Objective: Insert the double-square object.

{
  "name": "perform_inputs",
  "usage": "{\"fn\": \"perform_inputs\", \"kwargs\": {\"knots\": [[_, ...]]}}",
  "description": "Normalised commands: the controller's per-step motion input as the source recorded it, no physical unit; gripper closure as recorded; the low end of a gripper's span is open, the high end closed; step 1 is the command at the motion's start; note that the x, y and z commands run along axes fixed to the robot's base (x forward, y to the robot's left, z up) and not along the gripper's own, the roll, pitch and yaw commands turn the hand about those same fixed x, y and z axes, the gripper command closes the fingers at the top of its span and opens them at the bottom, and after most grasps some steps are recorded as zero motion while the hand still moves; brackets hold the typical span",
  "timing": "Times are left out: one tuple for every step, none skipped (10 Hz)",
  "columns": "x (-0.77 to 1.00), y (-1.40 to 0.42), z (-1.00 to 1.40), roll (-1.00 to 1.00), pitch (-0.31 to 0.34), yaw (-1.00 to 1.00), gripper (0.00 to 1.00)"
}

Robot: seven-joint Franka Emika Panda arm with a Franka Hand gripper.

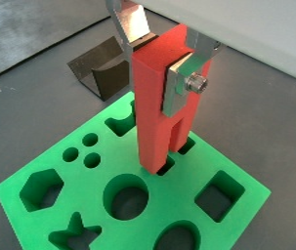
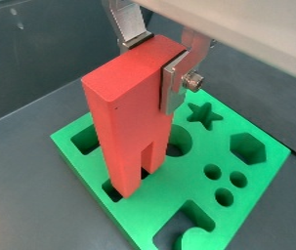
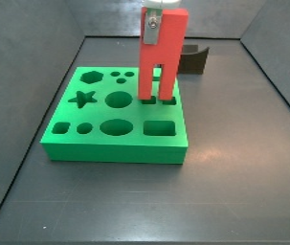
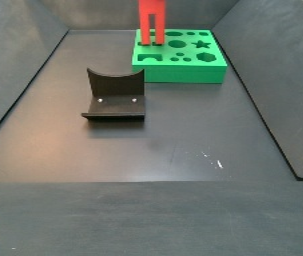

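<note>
End effector (image 1: 163, 61) clamped on upper end of double-square object (image 1: 159, 103), bar upright, forked prongs just above green block (image 3: 115, 117) holes, dark curved holder (image 4: 114, 96) well apart on tabletop (image 4: 154, 160)

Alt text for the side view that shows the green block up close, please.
The gripper holds a tall red bar upright near its top, its two prongs just above holes in a green block. A dark curved holder sits behind on the grey floor.

double-square object (image 3: 164, 53): 1 | green block (image 3: 115, 134): 1 | dark holder (image 4: 114, 96): 1 | gripper (image 1: 166, 59): 1, fingers (image 1: 186, 85): 2
</note>
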Motion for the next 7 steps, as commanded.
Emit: {"fn": "perform_inputs", "kwargs": {"knots": [[0.00, 0.00, -0.11, 0.01, 0.000, -0.13, 1.00], [0.00, -0.02, -0.27, -0.11, -0.107, -0.03, 1.00], [0.05, -0.04, -0.27, -0.11, -0.077, 0.00, 1.00], [0.02, 0.00, -0.26, -0.07, -0.050, 0.00, 1.00], [0.00, -0.01, -0.23, -0.13, -0.049, 0.04, 1.00], [0.05, -0.01, -0.25, -0.12, -0.051, 0.05, 1.00], [0.16, -0.01, -0.27, -0.11, -0.044, 0.00, 1.00]]}}
